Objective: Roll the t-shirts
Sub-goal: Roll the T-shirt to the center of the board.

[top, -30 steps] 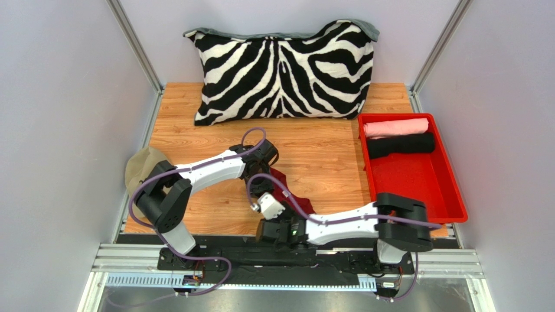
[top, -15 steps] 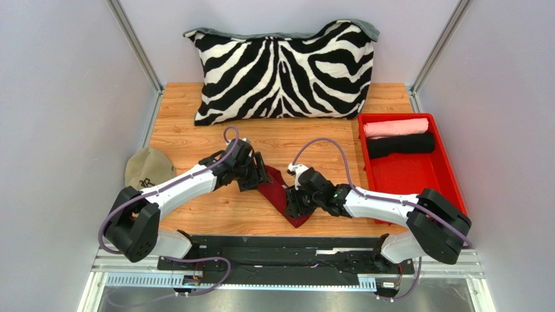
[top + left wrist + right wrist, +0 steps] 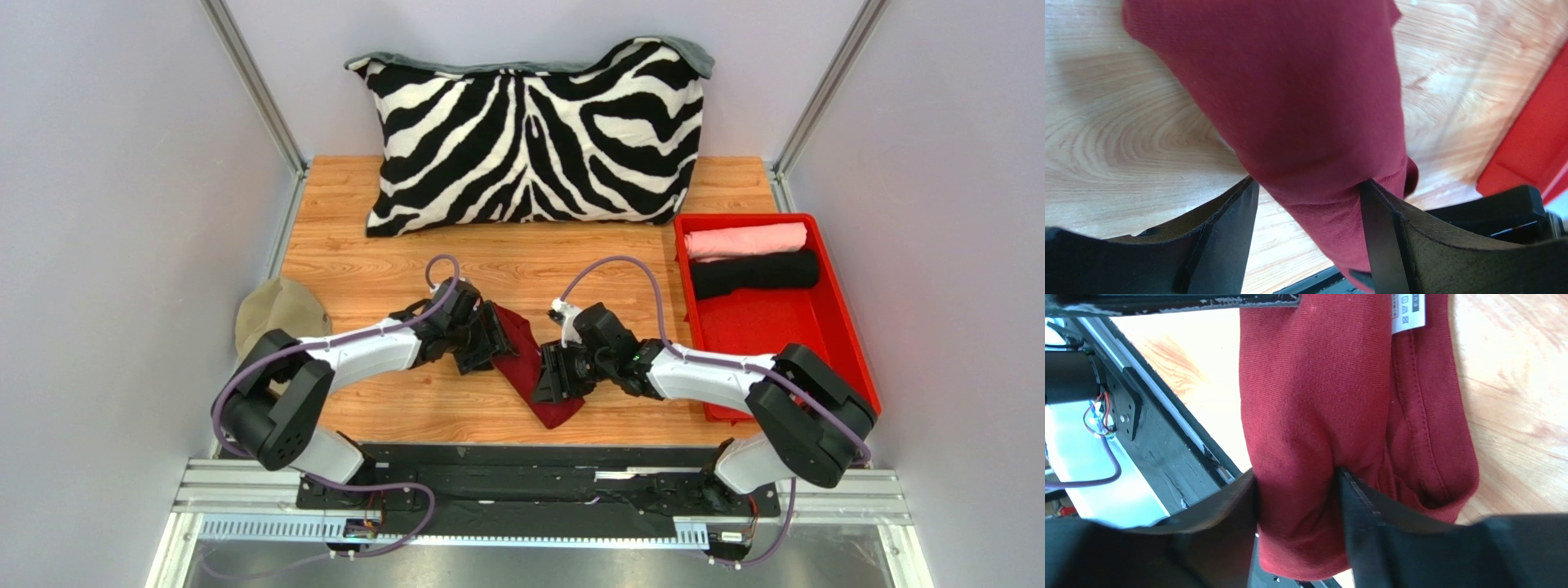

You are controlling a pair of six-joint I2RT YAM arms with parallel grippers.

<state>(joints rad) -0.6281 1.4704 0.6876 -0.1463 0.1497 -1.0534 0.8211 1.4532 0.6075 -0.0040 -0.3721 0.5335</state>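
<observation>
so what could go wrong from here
1. The maroon t-shirt is bunched up in the left jaws and the right jaws, so it may roll lopsided or slip out of one grip.
2. Both sets of jaws sit close together on the cloth, so the arms could bump as they turn it.

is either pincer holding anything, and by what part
Both hold the dark red shirt: left pincer across its bunched far end, right pincer on a thick fold at its near end.

The shirt (image 3: 530, 368) lies on the table (image 3: 368, 263); behind the shirt leans the pillow (image 3: 530, 135), left of it the cap (image 3: 272, 312), right of it the tray (image 3: 785, 343) holding two rolled shirts (image 3: 746, 240)
</observation>
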